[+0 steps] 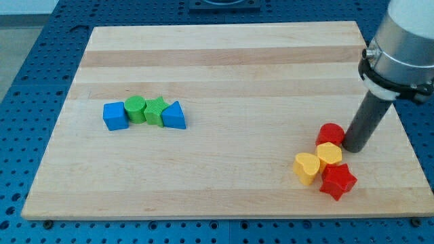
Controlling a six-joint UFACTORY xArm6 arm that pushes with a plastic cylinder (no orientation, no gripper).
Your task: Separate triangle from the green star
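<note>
- Over at the view's right, we hold our arm [401, 41] upright above the wooden board [224, 61], its grey collar cut off by the frame's upper corner, the dark rod dropping straight down from it.
- Our rod grasps nothing; my tip [353, 147] rests on the board, touching or just beside the red cylinder [330, 133] on that block's right side.
- Just below the red cylinder sits a yellow hexagon-like block [330, 154], touching it; a yellow heart [306, 167] lies to its lower left and a red star [338, 181] beneath it, all four packed in one cluster.
- Well apart, on the view's left half, we see a tight row of four blocks.
- Nearest us in that row is the blue triangle [174, 116], pressed against the green star [156, 110] on its left.
- Further left stand a green cylinder [135, 108] and then a blue cube [115, 116], each touching its neighbour.
- Around the board lies a blue perforated table [27, 74].
</note>
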